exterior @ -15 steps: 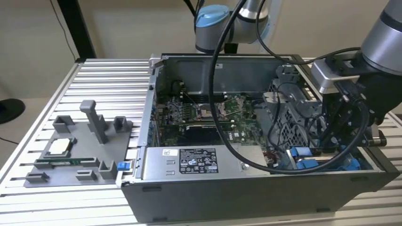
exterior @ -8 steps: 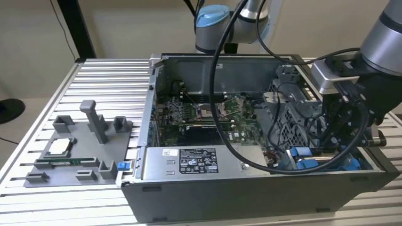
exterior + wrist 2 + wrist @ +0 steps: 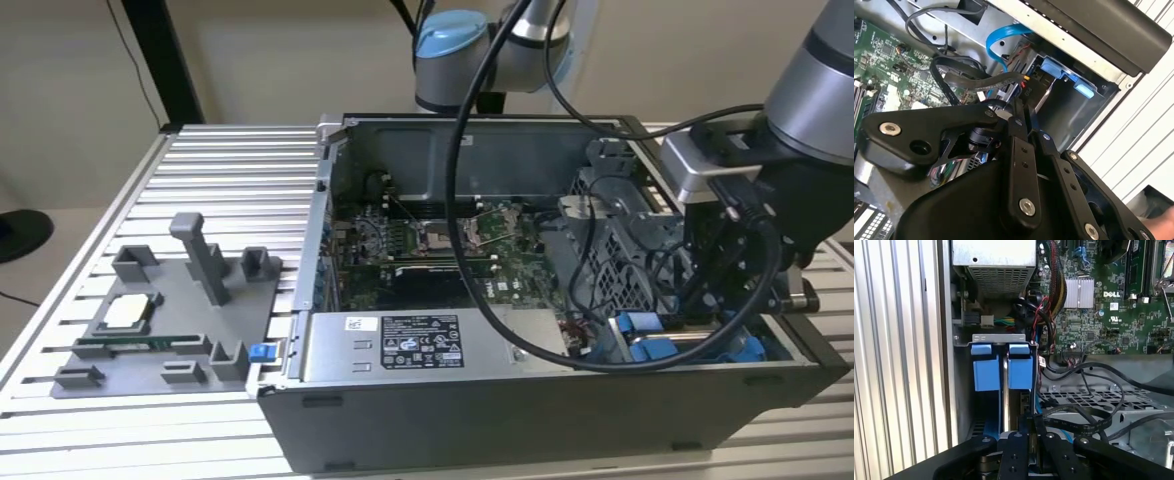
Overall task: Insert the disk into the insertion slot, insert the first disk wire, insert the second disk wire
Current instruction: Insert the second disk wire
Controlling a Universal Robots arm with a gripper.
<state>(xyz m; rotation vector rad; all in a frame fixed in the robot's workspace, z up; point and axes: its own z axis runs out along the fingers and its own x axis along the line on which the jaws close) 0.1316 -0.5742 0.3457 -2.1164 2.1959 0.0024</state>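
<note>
The disk sits edge-on in the insertion slot (image 3: 999,338), with its two bright blue carrier tabs (image 3: 988,371) either side of a thin silver edge (image 3: 1005,390). These blue tabs (image 3: 641,323) lie in the case corner nearest the camera, at the exterior view's right, where the arm reaches down. My gripper (image 3: 1030,416) hangs right beside the disk with its fingers pressed together. In the second wrist view my gripper (image 3: 1021,106) is empty, close to the black connector (image 3: 1026,91) of a flat black disk wire (image 3: 979,80). A blue wire (image 3: 999,45) curls towards the slot.
The open computer case (image 3: 534,420) stands on a ribbed metal table (image 3: 227,170). Inside are the motherboard (image 3: 441,240), a silver box with a white sticker (image 3: 400,345) and a perforated grey cage (image 3: 1089,395) crossed by loose black cables. A grey parts fixture (image 3: 174,320) stands at the exterior view's left.
</note>
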